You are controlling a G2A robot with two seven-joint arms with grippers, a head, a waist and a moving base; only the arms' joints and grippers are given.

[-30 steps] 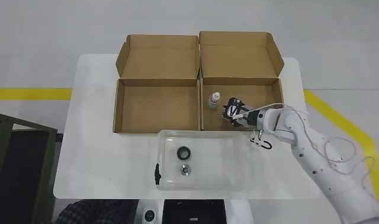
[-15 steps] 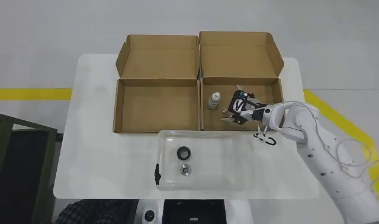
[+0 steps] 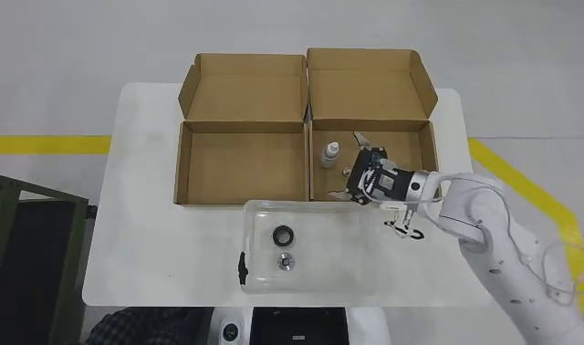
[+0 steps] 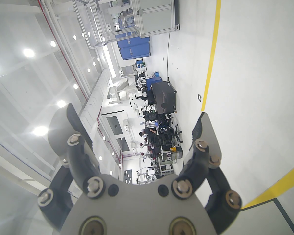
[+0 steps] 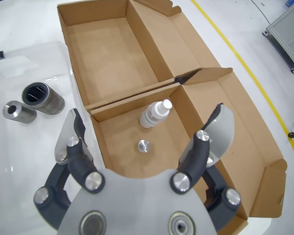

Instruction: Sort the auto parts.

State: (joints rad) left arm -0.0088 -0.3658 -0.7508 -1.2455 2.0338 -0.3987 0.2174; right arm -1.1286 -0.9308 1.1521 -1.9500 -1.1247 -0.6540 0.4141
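— What has just changed over there?

— A second ago my right end effector (image 5: pixel 147 111) hung narrow over the right-hand box (image 5: pixel 235 147). Now its jaws stand wide with nothing between them, and it has risen higher above the box. The small silver part (image 5: pixel 143 145) lies on the box floor, near the white bottle (image 5: pixel 154 114) but not touching it.

— So that piece is sorted?

— I judge so. It rests free, and neither finger is on it.

— What remains?

— Two pieces stand in the clear tray (image 3: pixel 248 245) on the counter (image 3: pixel 146 208): a dark sleeve (image 5: pixel 42 98) and a bored steel cylinder (image 5: pixel 19 111), just beside each other. They do not touch.

— And your other arm?

— My left end effector (image 4: pixel 137 112) is spread wide, holds nothing and points out at the room, away from the counter. The next pick probably falls to the right one, back at the tray. With the two pieces so close, the fingers may nudge one while taking the other.
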